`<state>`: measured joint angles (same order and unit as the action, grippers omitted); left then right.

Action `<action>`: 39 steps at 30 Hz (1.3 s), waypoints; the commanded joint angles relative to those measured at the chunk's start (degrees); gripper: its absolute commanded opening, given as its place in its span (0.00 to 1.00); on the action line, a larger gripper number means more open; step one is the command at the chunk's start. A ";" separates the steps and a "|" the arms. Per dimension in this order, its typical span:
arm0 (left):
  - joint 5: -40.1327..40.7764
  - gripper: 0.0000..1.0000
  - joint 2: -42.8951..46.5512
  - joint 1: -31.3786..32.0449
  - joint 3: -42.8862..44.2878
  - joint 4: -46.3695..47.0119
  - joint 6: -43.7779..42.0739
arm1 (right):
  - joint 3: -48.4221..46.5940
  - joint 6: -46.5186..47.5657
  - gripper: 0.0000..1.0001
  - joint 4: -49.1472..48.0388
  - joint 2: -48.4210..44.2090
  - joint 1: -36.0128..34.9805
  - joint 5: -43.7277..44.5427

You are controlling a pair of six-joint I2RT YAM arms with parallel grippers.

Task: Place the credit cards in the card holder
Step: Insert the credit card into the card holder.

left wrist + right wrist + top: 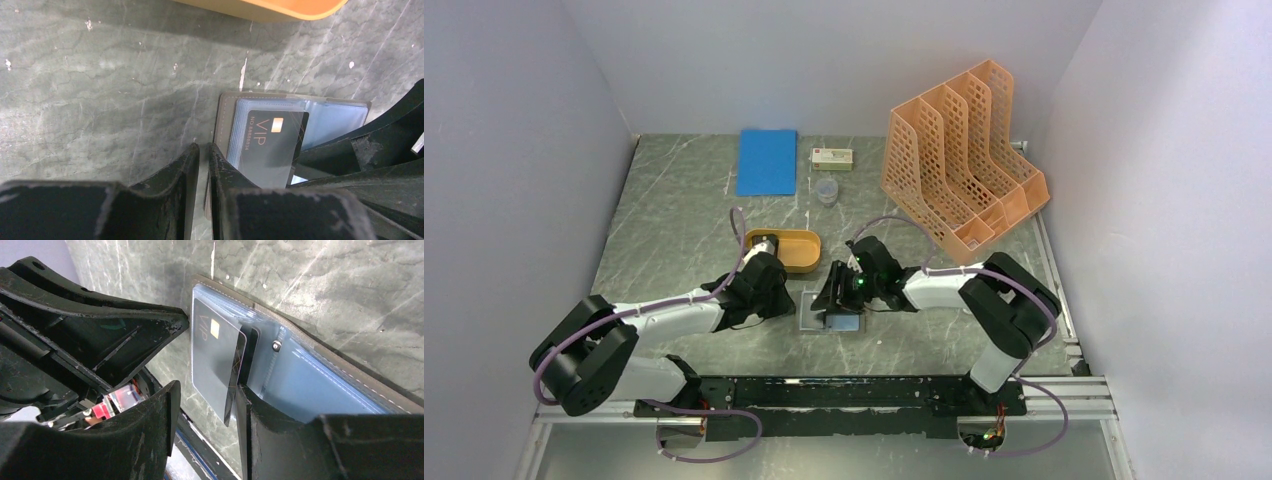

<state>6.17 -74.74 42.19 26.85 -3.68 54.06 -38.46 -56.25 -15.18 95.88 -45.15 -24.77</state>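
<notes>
Grey marbled table [674,230] is occupied by the open card holder [222,115], flat between the arms. A credit card [270,145] is lodged partway in its clear sleeve [320,390]. The left gripper [204,155] is nearly closed at the holder's edge; the right gripper [209,389] is spread around the card. Insertion is judged unfinished; a straight push is required.

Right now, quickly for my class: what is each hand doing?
Left hand: closed, empty, by the holder's edge.
Right hand: open around the VIP card, not gripping it.
</notes>
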 commanded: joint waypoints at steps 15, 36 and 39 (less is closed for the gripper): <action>5.55 0.66 13.43 -0.73 8.28 -22.62 -3.39 | -15.14 14.26 0.72 31.21 -13.33 -0.56 17.22; 2.23 0.74 5.07 -24.74 23.88 -19.87 -15.10 | -43.01 14.71 0.56 17.79 20.78 -0.65 11.71; -0.28 0.72 2.79 -27.78 22.94 -18.41 -15.45 | -45.46 15.06 0.61 18.66 24.17 -0.56 11.68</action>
<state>11.03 -69.91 17.61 51.07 -25.82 39.90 -80.44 -41.32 1.30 117.05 -45.76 -13.08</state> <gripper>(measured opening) 0.730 0.594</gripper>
